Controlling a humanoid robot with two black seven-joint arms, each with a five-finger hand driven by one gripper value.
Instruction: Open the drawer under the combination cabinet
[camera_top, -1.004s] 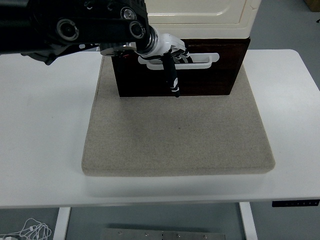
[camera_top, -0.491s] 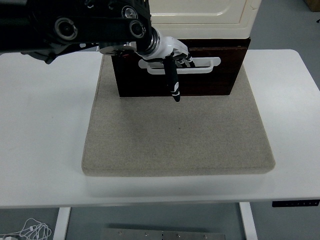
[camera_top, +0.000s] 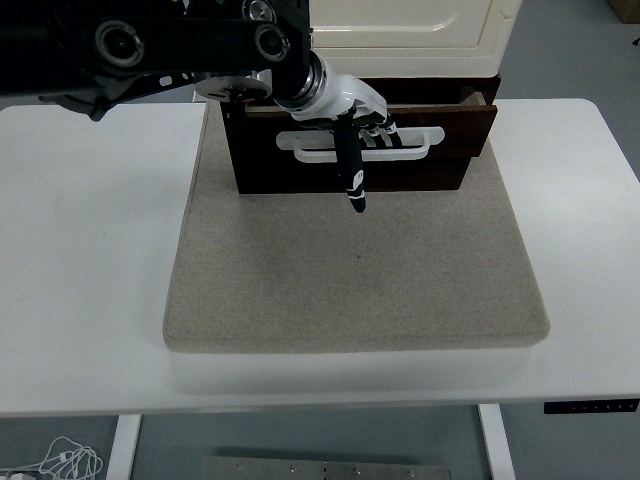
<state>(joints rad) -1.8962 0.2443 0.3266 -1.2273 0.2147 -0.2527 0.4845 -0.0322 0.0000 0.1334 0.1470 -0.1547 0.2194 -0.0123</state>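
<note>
A cream cabinet (camera_top: 400, 25) stands at the back of the table with a dark brown drawer (camera_top: 420, 165) beneath it. The drawer's front has slid out a little toward me and carries a white handle (camera_top: 415, 153). My left hand (camera_top: 362, 125) comes in from the upper left. Its fingers (camera_top: 385, 131) are hooked through the handle from above, and the thumb (camera_top: 352, 175) points down over the drawer front. My right arm is out of view.
The cabinet rests on a beige mat (camera_top: 355, 270) that covers the middle of the white table (camera_top: 80, 250). The table's near edge runs along the bottom, with cables on the floor below at the left.
The drawer front has come forward toward me, and my left hand has moved with it, still hooked in the handle. A gap now shows at the drawer's top right corner.
</note>
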